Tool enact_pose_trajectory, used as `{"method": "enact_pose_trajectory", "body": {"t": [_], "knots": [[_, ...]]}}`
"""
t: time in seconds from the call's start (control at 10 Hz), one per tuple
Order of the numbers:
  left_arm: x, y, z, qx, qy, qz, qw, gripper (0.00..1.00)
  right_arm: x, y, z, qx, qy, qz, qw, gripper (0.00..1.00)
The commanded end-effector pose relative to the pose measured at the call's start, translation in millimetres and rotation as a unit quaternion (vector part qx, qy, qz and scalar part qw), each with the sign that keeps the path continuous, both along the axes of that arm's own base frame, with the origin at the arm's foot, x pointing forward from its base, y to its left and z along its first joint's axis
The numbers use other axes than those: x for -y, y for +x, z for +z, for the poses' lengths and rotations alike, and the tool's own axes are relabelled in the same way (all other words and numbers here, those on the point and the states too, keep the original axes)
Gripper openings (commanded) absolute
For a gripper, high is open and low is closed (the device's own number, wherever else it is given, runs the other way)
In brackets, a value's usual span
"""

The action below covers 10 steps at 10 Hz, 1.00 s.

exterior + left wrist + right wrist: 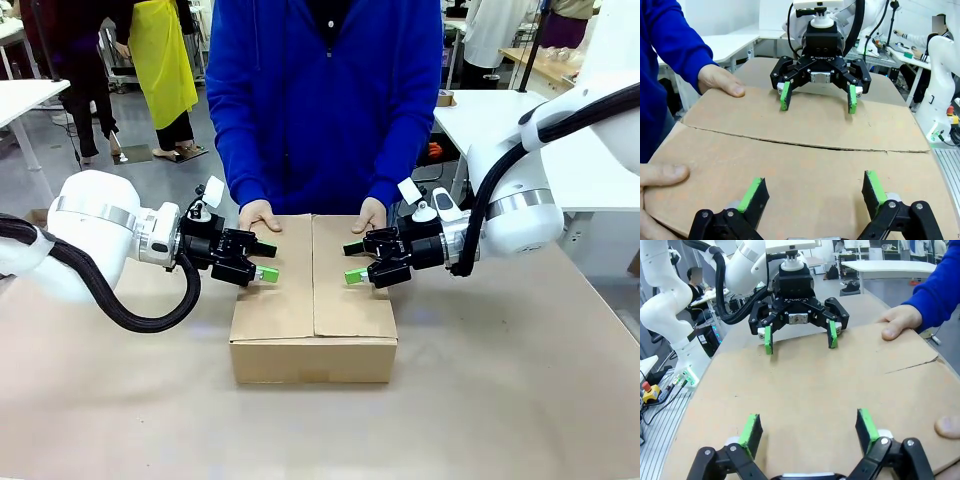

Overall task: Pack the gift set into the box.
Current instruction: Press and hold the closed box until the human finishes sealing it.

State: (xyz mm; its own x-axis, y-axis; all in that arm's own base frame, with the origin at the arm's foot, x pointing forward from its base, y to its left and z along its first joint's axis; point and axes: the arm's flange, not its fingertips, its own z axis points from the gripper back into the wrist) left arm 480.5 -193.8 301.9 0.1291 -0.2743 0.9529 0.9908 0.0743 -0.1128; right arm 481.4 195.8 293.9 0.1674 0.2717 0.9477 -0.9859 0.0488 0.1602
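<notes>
Left tool [266,258] and right tool [351,262] face each other across the top of the box [315,300], each with its jaws spread wide and nothing between them. The left one comes in over the box's left flap, the right one over the right flap. Both sit low above the cardboard, though the pictures do not settle whether they touch it.

Beneath everything lies the surface [500,400], tan and plain, with the box standing at its middle between the two arms. At the far side stands a person [325,100] in a blue top, leaning in toward the box.

The box is brown corrugated cardboard with its top closed. Two flaps [805,122] lie flat and meet at a seam [790,142] running from the person's side toward the robot's, so the inside is hidden. The front wall facing the camera is bare.

The person's hands press on the far edge of the top, one [258,215] on the left flap just behind the left tool, the other [372,213] on the right flap just behind the right tool.

From each wrist view the opposite tool shows head-on, its green pads [769,342] pointing down at the cardboard and well apart.
</notes>
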Motion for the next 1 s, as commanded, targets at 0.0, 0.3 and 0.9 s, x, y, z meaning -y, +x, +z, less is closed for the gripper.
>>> {"method": "enact_pose_trajectory", "body": {"t": [0.0,0.3,0.9], "knots": [[-1.4,-0.9,-1.9,0.002,0.0,-0.001,1.0,1.0,-1.6,0.2,-1.0,-0.001,0.002,0.002,1.0,1.0],[-1.4,-0.9,-1.9,0.002,0.0,-0.001,1.0,1.0,-1.6,0.2,-1.0,-0.001,0.002,0.002,1.0,1.0],[-1.4,-0.9,-1.9,0.002,0.0,-0.001,1.0,1.0,-1.6,0.2,-1.0,-0.001,0.002,0.002,1.0,1.0]]}}
